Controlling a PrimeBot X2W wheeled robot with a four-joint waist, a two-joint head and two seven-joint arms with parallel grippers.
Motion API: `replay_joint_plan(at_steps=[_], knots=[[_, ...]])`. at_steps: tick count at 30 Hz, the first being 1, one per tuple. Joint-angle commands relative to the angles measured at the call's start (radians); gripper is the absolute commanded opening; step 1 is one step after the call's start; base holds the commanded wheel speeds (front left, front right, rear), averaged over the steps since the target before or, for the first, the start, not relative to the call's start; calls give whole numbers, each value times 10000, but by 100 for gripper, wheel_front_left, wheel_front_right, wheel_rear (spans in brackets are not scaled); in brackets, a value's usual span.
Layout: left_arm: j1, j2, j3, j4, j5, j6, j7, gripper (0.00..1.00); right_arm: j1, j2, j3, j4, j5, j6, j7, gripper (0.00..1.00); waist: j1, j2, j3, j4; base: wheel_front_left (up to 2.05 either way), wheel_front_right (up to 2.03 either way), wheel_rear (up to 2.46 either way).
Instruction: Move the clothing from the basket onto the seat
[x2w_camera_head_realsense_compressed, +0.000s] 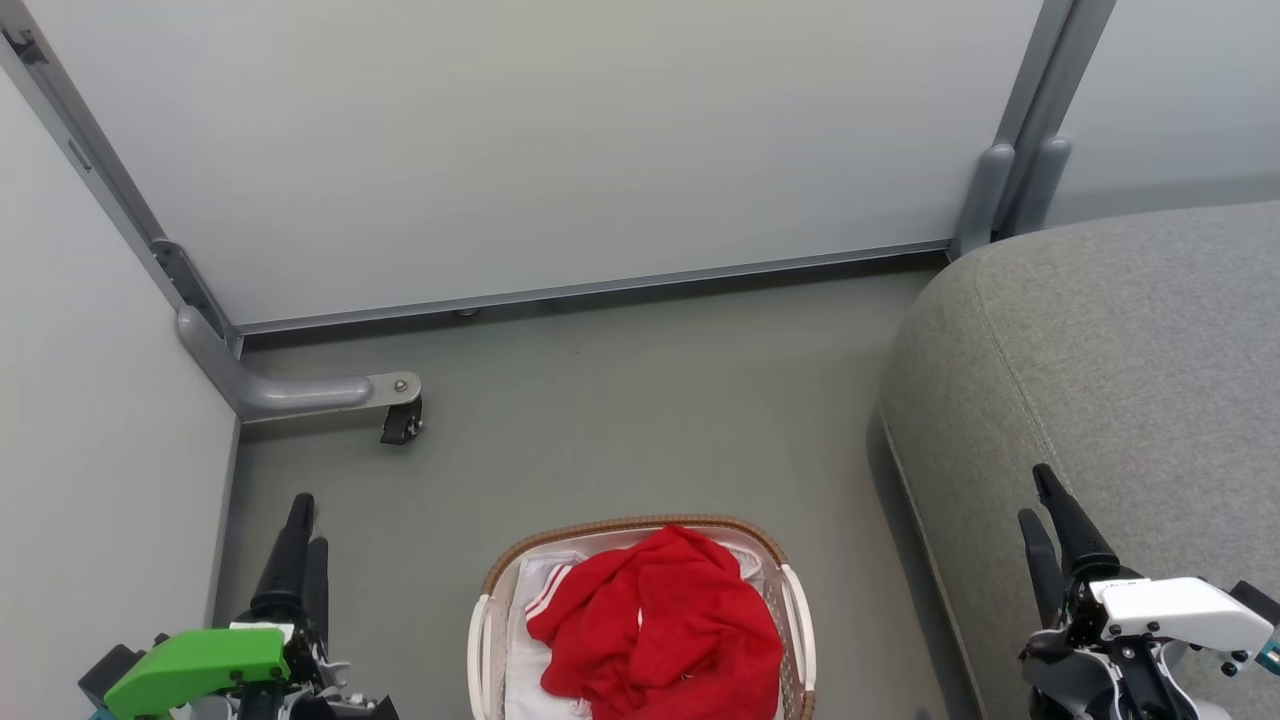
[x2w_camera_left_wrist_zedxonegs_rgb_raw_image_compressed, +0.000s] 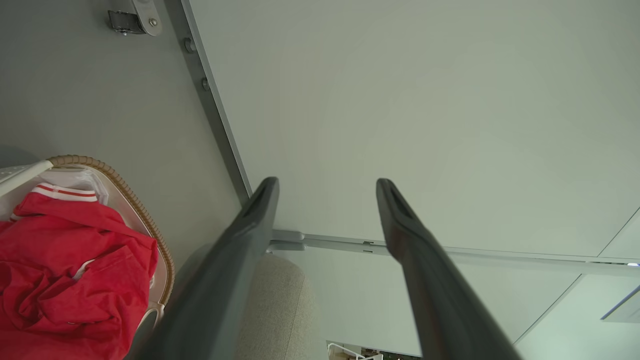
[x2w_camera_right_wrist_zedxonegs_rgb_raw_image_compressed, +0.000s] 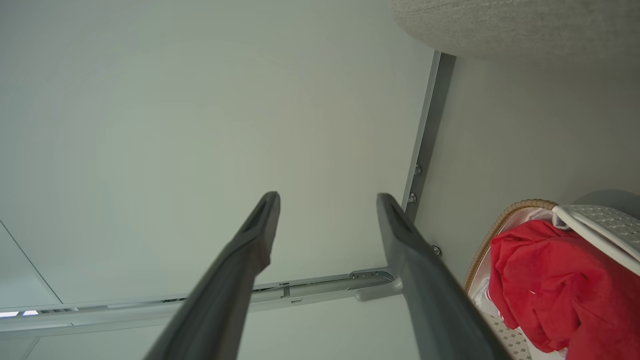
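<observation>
Step in hand: approach, nothing picked up yet. The clothing (x2w_camera_head_realsense_compressed: 660, 620) lies heaped in the basket (x2w_camera_head_realsense_compressed: 630, 524), piled toward the far rim and the right-hand wall. White liner (x2w_camera_head_realsense_compressed: 520, 640) shows along the left wall, and a strip of striped trim lies near the far left of the rim. The basket stands on the grey floor (x2w_camera_head_realsense_compressed: 620, 400), well short of the floor's far edge under the pale panel (x2w_camera_head_realsense_compressed: 560, 150). The seat (x2w_camera_head_realsense_compressed: 1120, 360) is off to my right, its rounded edge apart from the basket with bare floor between.

Left gripper (x2w_camera_head_realsense_compressed: 308, 520): fingers spread, nothing between them, hanging over the floor to the left of the basket. Right gripper (x2w_camera_head_realsense_compressed: 1033, 492): fingers also spread and bare, poised over the near edge of the seat. Both wrist views show an open gap against the panel.

Judgement for the next move: bring one gripper, probably the right since it is on the seat side, in over the basket rim, lower onto the crown of the heap, and pinch a thick fold. Keep clear of the liner, which could come up with the cloth.
</observation>
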Motion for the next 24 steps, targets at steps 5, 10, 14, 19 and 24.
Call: replay_joint_plan(at_steps=[5,10,14,19,24], knots=[[-174,43,-252,-169,429,-6,-276,100,-23,-82,-41,-179,-584,3,-300,100,0,0,1,2,0,0,0],[-187,49,-365,-297,1055,-7,-492,100,-2,-91,-180,-232,-1441,3,-518,100,0,0,1,5,0,0,0],[-192,54,-458,-474,1763,-9,-658,100,-1,-100,-287,-412,-2383,3,-687,100,0,0,3,10,0,0,0],[-212,60,-599,-691,2763,-10,-861,100,41,-109,-299,-840,-3694,3,-888,100,0,0,0,22,0,0,0],[-253,66,-748,-916,4018,44,-1047,100,113,-116,-264,-1226,-4810,3,-1074,100,0,0,-10,30,0,0,0]])
